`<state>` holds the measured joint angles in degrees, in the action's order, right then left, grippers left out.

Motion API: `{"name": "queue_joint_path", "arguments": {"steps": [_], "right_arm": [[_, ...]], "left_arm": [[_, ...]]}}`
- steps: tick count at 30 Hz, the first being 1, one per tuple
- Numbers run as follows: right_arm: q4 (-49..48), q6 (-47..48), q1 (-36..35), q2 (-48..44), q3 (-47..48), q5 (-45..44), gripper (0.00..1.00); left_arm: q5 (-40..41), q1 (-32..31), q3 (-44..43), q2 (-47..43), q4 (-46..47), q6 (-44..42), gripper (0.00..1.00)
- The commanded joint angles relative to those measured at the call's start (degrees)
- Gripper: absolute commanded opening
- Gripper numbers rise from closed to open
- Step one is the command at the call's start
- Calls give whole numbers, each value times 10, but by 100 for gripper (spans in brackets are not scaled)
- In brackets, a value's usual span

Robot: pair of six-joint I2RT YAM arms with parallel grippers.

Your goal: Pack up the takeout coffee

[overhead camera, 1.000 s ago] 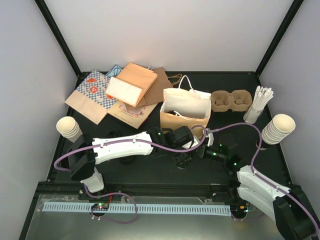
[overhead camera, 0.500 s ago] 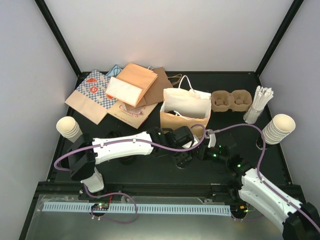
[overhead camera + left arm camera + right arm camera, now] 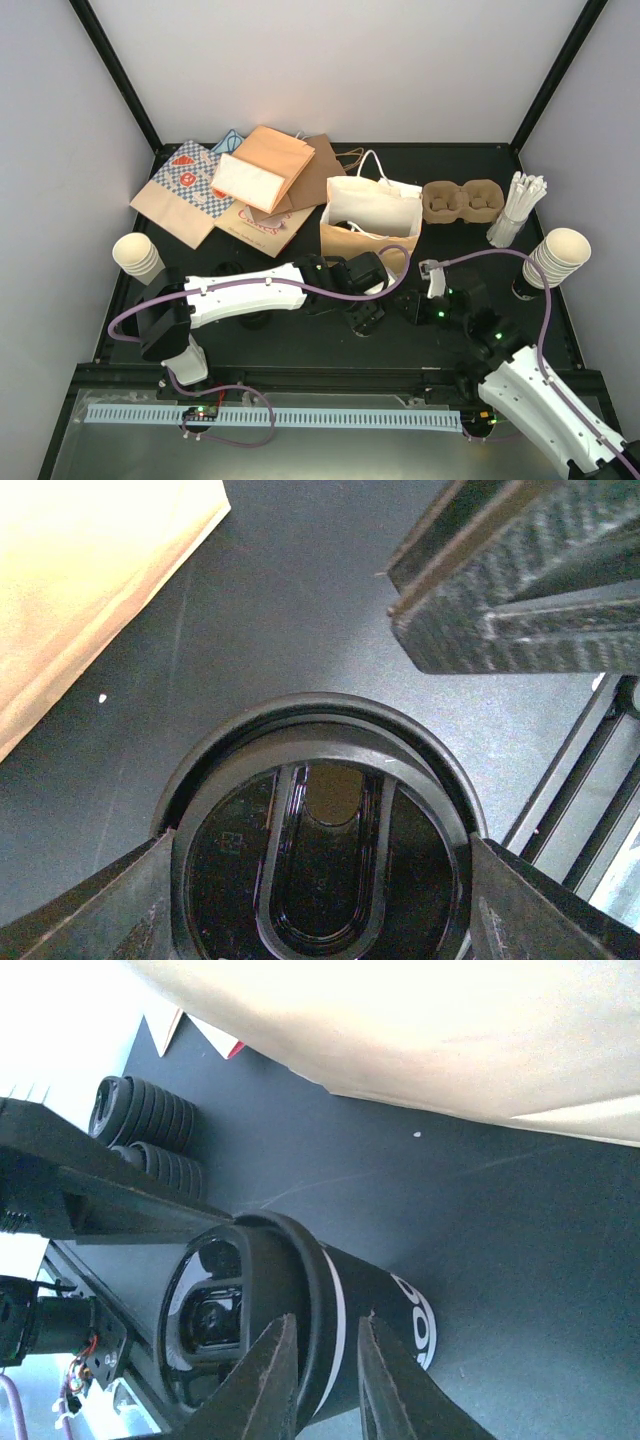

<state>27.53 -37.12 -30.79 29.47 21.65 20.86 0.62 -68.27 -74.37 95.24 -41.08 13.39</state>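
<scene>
A dark cup with white lettering (image 3: 400, 1312) and a round black lid (image 3: 320, 850) stands on the black table just in front of the paper bag. In the top view it is mostly hidden under my left gripper (image 3: 365, 318). My left gripper (image 3: 320, 880) looks straight down on the lid, with a finger against each side of its rim. My right gripper (image 3: 330, 1360) comes in from the right (image 3: 412, 306), its fingers nearly together beside the lid, clear of its rim (image 3: 300, 1290). The brown pulp two-cup carrier (image 3: 462, 201) sits empty at the back right.
An open kraft bag with white lining (image 3: 370, 220) stands behind the cup. Flat paper bags (image 3: 250, 185) lie at the back left. Lidless cream cup stacks stand at the left (image 3: 137, 255) and right (image 3: 555, 258). Straws (image 3: 520, 205) stand beside the carrier. Black lid stacks (image 3: 148, 1112) lie at the left.
My right arm has swung its forearm further right and forward while its gripper has drawn up and away from the cup. My left arm and the cup have not visibly moved.
</scene>
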Motion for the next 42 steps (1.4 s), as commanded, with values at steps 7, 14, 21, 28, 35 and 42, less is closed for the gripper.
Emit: {"name": "queue_joint_path", "arguments": {"steps": [7, 14, 21, 28, 35, 42], "right_arm": [[19, -5, -2, 4, 3, 68, 23], [16, -16, -2, 4, -14, 78, 23], [-1, -21, -1, 9, -24, 93, 23], [-27, -34, -2, 40, -26, 100, 23], [44, -46, -2, 75, -29, 24, 20], [63, -42, -2, 97, -31, 7, 19]], "left_arm": [[-25, -6, 5, 29, -45, 24, 71], [-27, -6, 3, 32, -46, 24, 71], [-32, -6, 2, 29, -45, 24, 71], [-35, -6, 3, 29, -44, 23, 71], [-40, -6, 2, 30, -41, 27, 71], [-42, -6, -2, 26, -36, 26, 72]]}}
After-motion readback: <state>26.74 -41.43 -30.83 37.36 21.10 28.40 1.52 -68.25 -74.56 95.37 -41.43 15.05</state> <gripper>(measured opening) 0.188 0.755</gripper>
